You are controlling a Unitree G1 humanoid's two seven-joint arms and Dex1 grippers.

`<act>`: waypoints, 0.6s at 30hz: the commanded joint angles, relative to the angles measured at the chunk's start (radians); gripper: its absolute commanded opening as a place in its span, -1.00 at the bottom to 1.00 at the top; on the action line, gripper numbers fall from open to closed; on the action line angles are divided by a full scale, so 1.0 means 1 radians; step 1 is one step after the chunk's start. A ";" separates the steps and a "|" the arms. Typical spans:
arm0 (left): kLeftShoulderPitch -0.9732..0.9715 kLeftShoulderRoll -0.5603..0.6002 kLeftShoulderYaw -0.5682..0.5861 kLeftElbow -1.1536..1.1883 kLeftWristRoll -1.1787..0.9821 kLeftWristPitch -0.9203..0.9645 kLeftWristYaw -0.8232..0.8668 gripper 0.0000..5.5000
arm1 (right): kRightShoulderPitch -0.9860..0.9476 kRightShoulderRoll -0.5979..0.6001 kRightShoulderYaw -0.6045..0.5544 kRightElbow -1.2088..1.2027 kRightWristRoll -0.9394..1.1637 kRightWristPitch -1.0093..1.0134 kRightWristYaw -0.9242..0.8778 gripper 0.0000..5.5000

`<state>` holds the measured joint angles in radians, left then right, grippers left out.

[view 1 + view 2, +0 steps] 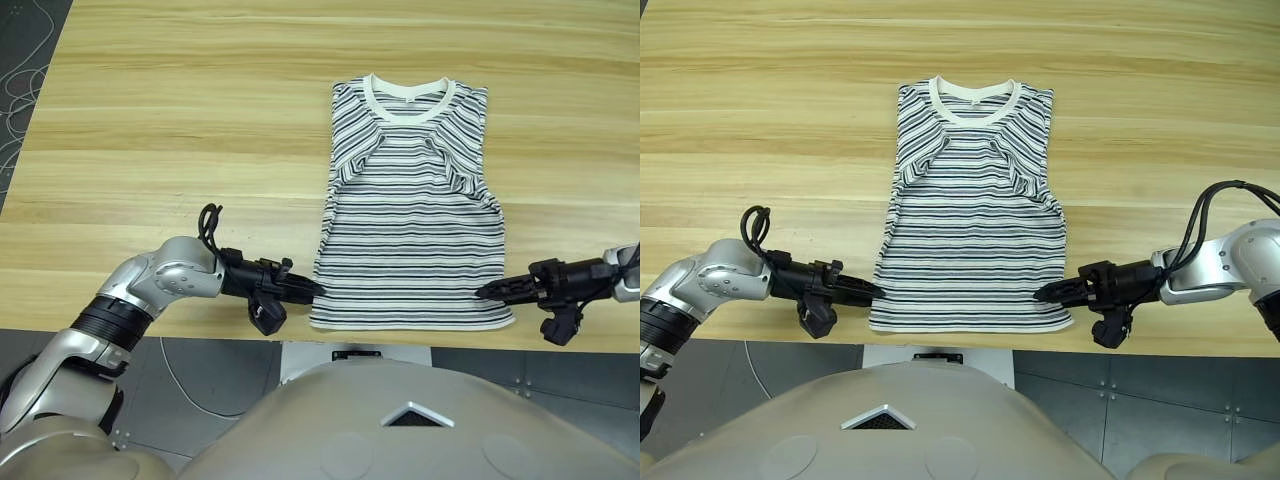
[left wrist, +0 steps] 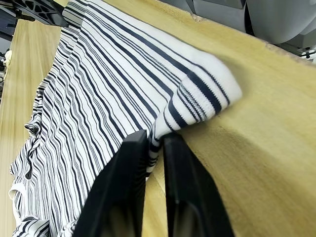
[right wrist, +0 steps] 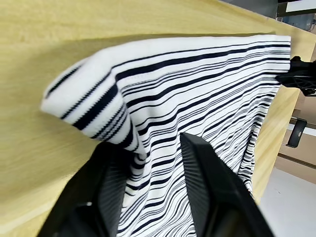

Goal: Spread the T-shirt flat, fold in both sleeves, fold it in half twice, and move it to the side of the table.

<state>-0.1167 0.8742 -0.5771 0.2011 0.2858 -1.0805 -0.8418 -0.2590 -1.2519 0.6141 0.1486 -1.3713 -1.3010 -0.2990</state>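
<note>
A black-and-white striped T-shirt (image 1: 410, 230) lies flat on the wooden table (image 1: 150, 120), its white collar at the far end and both sleeves folded in over the chest. My left gripper (image 1: 312, 290) is at the near left hem corner. In the left wrist view its fingers (image 2: 131, 173) are shut on the hem (image 2: 197, 98), which bulges up. My right gripper (image 1: 1042, 295) is at the near right hem corner, one finger (image 3: 202, 182) over the cloth and the other beneath, closing on the raised corner (image 3: 94, 98).
The shirt's hem lies close to the table's front edge (image 1: 200, 340). Bare wood stretches to the left of the shirt and beyond the collar. Cables (image 1: 25, 60) lie on the floor past the table's left edge.
</note>
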 commanded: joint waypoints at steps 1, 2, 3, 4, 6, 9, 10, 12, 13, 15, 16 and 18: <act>-0.013 0.008 -0.004 -0.014 -0.016 0.014 -0.014 -0.96 | 0.012 0.023 0.036 0.025 -0.079 0.042 -0.030 -0.60; -0.013 0.008 -0.004 -0.015 -0.018 0.016 -0.014 -0.96 | 0.009 0.024 0.044 0.031 -0.094 0.050 -0.046 -0.70; -0.014 0.009 -0.005 -0.015 -0.019 0.016 -0.015 -0.96 | 0.009 0.026 0.053 0.037 -0.108 0.061 -0.063 -0.74; -0.015 0.009 -0.006 -0.015 -0.021 0.016 -0.015 -0.96 | 0.008 0.026 0.062 0.041 -0.119 0.070 -0.077 -0.82; -0.017 0.010 -0.007 -0.015 -0.024 0.016 -0.018 -0.96 | 0.006 0.027 0.084 0.054 -0.150 0.093 -0.113 -0.96; -0.019 0.010 -0.007 -0.013 -0.028 0.016 -0.020 -0.96 | -0.004 0.029 0.114 0.076 -0.186 0.125 -0.160 -0.96; -0.019 0.008 -0.005 -0.009 -0.026 0.017 -0.017 -0.96 | -0.014 0.034 0.124 0.092 -0.196 0.136 -0.169 -0.96; -0.021 -0.001 0.005 0.009 -0.003 0.038 -0.008 -0.96 | -0.060 0.069 0.115 0.170 -0.132 0.123 -0.147 -0.96; -0.022 -0.003 0.009 0.018 -0.006 0.068 -0.012 -0.96 | -0.088 0.092 0.102 0.209 -0.069 0.104 -0.112 -0.96; -0.024 0.000 0.008 0.039 -0.039 0.173 -0.054 -0.96 | -0.159 0.152 0.092 0.299 0.161 0.045 0.021 -0.96; -0.022 0.005 0.006 0.042 -0.069 0.233 -0.084 -0.96 | -0.182 0.177 0.095 0.339 0.285 0.033 0.102 -0.96; -0.017 0.014 0.010 0.030 -0.157 0.374 -0.160 -0.96 | -0.214 0.212 0.121 0.393 0.481 0.033 0.270 -0.96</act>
<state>-0.1304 0.8694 -0.5745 0.2243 0.1843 -0.8690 -0.9070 -0.4187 -1.0850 0.7127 0.4821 -1.0913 -1.2652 -0.2051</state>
